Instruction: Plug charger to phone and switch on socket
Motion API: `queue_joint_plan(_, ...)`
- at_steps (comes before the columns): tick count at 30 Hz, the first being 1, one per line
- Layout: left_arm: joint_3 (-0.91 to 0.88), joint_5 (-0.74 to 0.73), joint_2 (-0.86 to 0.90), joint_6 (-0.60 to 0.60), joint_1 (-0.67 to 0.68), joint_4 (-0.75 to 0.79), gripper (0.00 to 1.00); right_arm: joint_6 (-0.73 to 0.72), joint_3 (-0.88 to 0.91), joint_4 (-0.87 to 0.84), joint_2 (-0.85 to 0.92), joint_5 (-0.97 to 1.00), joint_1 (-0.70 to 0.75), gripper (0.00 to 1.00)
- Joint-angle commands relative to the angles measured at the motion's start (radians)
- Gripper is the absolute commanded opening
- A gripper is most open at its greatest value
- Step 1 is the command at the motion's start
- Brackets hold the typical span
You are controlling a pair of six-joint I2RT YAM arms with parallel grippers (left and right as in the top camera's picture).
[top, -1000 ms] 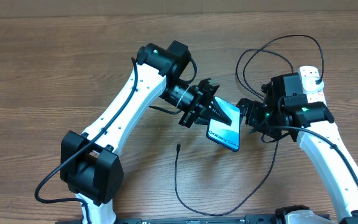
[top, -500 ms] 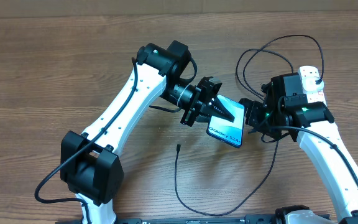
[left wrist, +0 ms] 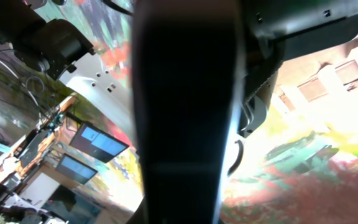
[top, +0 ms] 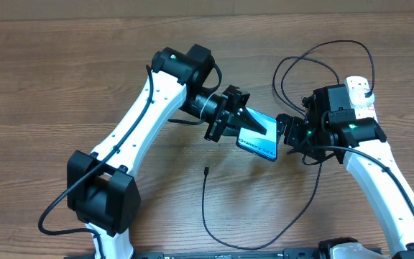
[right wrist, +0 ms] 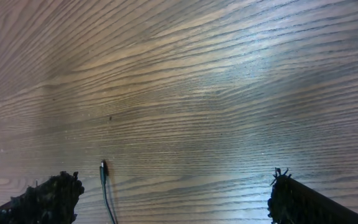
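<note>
Altogether one phone tight in left jaws, right jaws apart, one charger, one socket.

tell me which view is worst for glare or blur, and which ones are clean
Left wrist: worst, a dark out-of-focus bar fills the middle, and the right side is blown out to white. Right wrist: sharp wood grain on the table, a pale sheen at upper right, the charger tip crisp. Overhead: even light, in focus, soft shadows beneath the arms, the phone plainly seen.
</note>
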State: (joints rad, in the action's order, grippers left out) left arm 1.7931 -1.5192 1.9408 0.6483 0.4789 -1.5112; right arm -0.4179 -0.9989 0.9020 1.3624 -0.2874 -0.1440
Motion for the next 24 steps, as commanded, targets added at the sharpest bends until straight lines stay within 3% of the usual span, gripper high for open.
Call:
queue_joint_plan(1,0.022,-0.062,-0.044,0.011,-0.012,0.000,0.04,0.008,-0.008,-0.003,0.003,0.010,0.003,1.00)
queue_joint_plan(11,0.022,-0.062,-0.044,0.146,-0.015,0.001,0.04,0.008,-0.008,-0.003,0.003,0.010,0.003,1.00)
queue_joint_plan(24,0.022,-0.024,-0.044,0.130,-0.015,0.013,0.04,0.008,-0.008,-0.003,0.003,0.010,0.003,1.00)
